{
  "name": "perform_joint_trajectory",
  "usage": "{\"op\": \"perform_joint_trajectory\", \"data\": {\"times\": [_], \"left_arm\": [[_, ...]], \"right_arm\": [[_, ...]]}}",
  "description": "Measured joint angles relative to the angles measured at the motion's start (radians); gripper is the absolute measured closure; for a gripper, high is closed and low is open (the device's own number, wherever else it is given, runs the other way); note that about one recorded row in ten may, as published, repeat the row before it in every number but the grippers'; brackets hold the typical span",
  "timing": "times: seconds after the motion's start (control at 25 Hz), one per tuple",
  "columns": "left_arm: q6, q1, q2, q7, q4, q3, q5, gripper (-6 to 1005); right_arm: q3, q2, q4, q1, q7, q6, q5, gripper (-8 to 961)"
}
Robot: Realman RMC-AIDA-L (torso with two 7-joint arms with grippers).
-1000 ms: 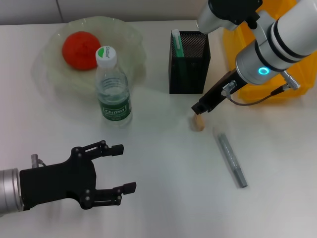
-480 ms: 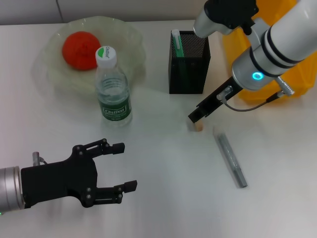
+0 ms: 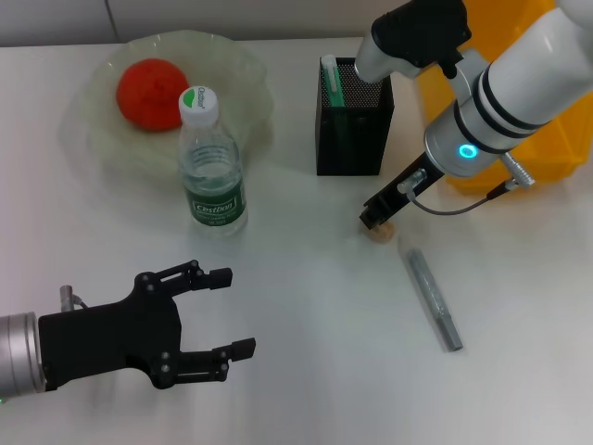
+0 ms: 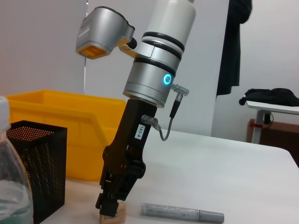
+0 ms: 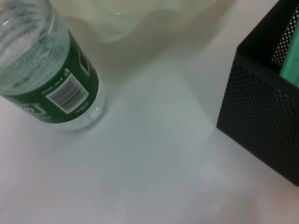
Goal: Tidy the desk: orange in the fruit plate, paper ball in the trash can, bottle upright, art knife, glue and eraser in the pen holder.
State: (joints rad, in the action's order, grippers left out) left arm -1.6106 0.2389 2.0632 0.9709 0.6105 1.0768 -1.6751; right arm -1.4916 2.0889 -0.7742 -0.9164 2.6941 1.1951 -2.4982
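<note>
A small tan eraser (image 3: 381,233) lies on the white desk in front of the black mesh pen holder (image 3: 354,116). My right gripper (image 3: 374,220) is down on it, fingers closed around it; the left wrist view shows the gripper (image 4: 111,208) on the eraser (image 4: 117,216). A green glue stick (image 3: 330,78) stands in the holder. The grey art knife (image 3: 434,298) lies to the right of the eraser. The orange (image 3: 151,93) sits in the pale fruit plate (image 3: 243,67). The bottle (image 3: 211,171) stands upright. My left gripper (image 3: 220,315) is open and empty near the front edge. No paper ball is in view.
A yellow bin (image 3: 542,139) stands at the back right behind my right arm. In the right wrist view the bottle (image 5: 51,79) and the pen holder (image 5: 266,126) stand apart with bare desk between them.
My right gripper came down from just above the eraser onto it, then shifted slightly right, and the eraser shifted with it. The left arm has barely moved.
</note>
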Motion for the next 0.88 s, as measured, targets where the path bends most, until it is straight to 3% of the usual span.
{"op": "perform_joint_trajectory", "data": {"times": [0.08, 0.36, 0.52, 0.68, 0.84, 0.88], "left_arm": [[0.000, -0.002, 0.000, 0.000, 0.000, 0.000, 0.000, 142], [0.000, -0.005, 0.000, 0.000, 0.000, 0.000, 0.000, 142], [-0.004, -0.006, 0.000, 0.000, 0.000, 0.000, 0.000, 142], [-0.007, -0.005, 0.000, 0.000, 0.000, 0.000, 0.000, 142], [-0.008, -0.002, 0.000, 0.000, 0.000, 0.001, 0.000, 142], [-0.008, -0.001, 0.000, 0.000, 0.000, 0.003, 0.000, 142]], "right_arm": [[-0.001, 0.000, 0.007, -0.003, -0.005, -0.001, 0.001, 798], [0.006, 0.000, -0.056, 0.021, -0.007, 0.030, 0.004, 811], [0.032, -0.005, -0.277, 0.104, -0.010, 0.111, 0.051, 818], [0.149, -0.007, -0.536, 0.194, -0.023, 0.116, 0.074, 821], [0.209, -0.007, -0.543, 0.194, -0.068, 0.058, 0.075, 821], [0.234, -0.008, -0.482, 0.166, -0.099, 0.013, 0.075, 821]]}}
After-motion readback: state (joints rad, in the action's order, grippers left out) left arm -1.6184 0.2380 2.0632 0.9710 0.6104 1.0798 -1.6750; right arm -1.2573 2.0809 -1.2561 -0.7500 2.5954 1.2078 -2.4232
